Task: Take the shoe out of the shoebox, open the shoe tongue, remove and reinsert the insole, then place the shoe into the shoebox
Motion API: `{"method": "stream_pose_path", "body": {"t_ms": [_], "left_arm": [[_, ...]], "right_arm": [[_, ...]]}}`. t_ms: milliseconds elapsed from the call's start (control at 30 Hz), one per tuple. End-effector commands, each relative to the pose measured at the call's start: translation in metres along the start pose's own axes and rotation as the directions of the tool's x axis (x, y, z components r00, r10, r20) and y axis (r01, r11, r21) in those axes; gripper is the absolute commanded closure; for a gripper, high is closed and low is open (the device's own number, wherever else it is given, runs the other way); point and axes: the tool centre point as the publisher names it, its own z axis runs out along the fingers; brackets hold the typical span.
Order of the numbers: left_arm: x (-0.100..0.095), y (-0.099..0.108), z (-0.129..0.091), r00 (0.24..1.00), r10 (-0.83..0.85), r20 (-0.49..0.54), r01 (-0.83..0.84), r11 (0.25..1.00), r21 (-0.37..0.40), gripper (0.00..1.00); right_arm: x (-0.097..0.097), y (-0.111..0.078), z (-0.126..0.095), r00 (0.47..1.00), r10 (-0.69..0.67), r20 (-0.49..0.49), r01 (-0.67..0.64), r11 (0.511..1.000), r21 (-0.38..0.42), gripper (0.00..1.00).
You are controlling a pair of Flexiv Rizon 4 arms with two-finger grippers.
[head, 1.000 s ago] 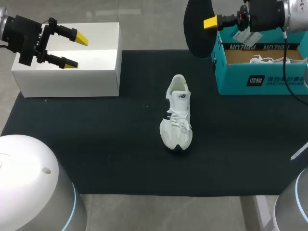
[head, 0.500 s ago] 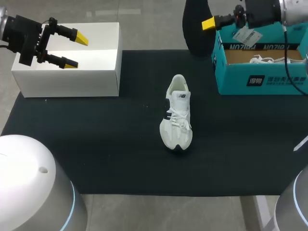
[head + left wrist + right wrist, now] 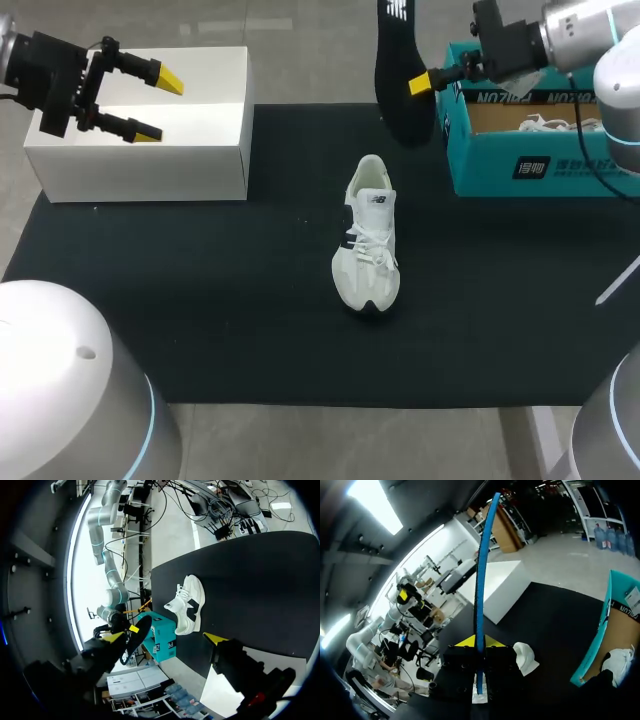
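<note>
**Insole clamped upright by the right arm, shoe lying on the mat**

Head view: The right gripper [image 3: 416, 82] comes in from the upper right and is closed on the black insole [image 3: 398, 60], which stands on edge at the top middle of the frame, just left of the teal shoebox [image 3: 540, 165]. One yellow tip shows against the insole; the other is hidden behind it. A second shoe [image 3: 545, 124] lies inside the shoebox. The white shoe [image 3: 368, 235] rests in the middle of the black mat [image 3: 200, 300], heel toward the top of the frame and toe toward the bottom, well apart from both arms. At the upper left, the left gripper [image 3: 158, 106] hangs over a white box [image 3: 150, 150] with its fingers spread wide and nothing between them.

Left wrist view: The left gripper [image 3: 165, 637] shows both yellow tips far apart, holding nothing. Ahead of it the shoe [image 3: 189, 605] lies on the mat [image 3: 250, 580], with the shoebox [image 3: 162, 635] just beyond and the insole [image 3: 134, 639] held up beside that box.

Right wrist view: The right gripper [image 3: 479, 641] pinches the insole [image 3: 481, 570] from both sides; seen edge-on, the insole rises straight out from the fingers as a thin blue line. Under the gripper lies the shoe [image 3: 524, 657]. The shoebox [image 3: 600, 630] is off to one side, and the white box [image 3: 495, 587] is farther ahead.
</note>
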Motion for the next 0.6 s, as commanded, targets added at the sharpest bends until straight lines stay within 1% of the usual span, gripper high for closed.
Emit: {"method": "stream_pose_path", "body": {"t_ms": [33, 100, 233, 333, 600], "left_arm": [[-0.001, 0.0, -0.001, 1.0, 0.0, -0.006, 0.0, 1.0, 0.001, 0.0], [-0.001, 0.0, -0.001, 1.0, 0.0, -0.006, 0.0, 1.0, 0.001, 0.0], [-0.001, 0.0, -0.001, 1.0, 0.0, -0.006, 0.0, 1.0, 0.001, 0.0], [-0.001, 0.0, -0.001, 1.0, 0.0, -0.006, 0.0, 1.0, 0.001, 0.0], [-0.001, 0.0, -0.001, 1.0, 0.0, -0.006, 0.0, 1.0, 0.001, 0.0]], "right_arm": [[-0.013, -0.003, 0.01, 1.0, -0.011, 0.011, 0.011, 1.0, -0.023, 1.0], [-0.023, -0.006, 0.016, 1.0, 0.011, -0.013, -0.011, 0.998, -0.062, 1.0], [-0.036, -0.01, 0.035, 0.999, 0.032, -0.033, -0.035, 0.996, -0.077, 1.0], [-0.043, -0.017, 0.048, 0.997, 0.05, -0.053, -0.055, 0.994, -0.095, 1.0], [-0.051, -0.033, 0.067, 0.995, 0.078, -0.064, -0.087, 0.987, -0.137, 1.0]]}}
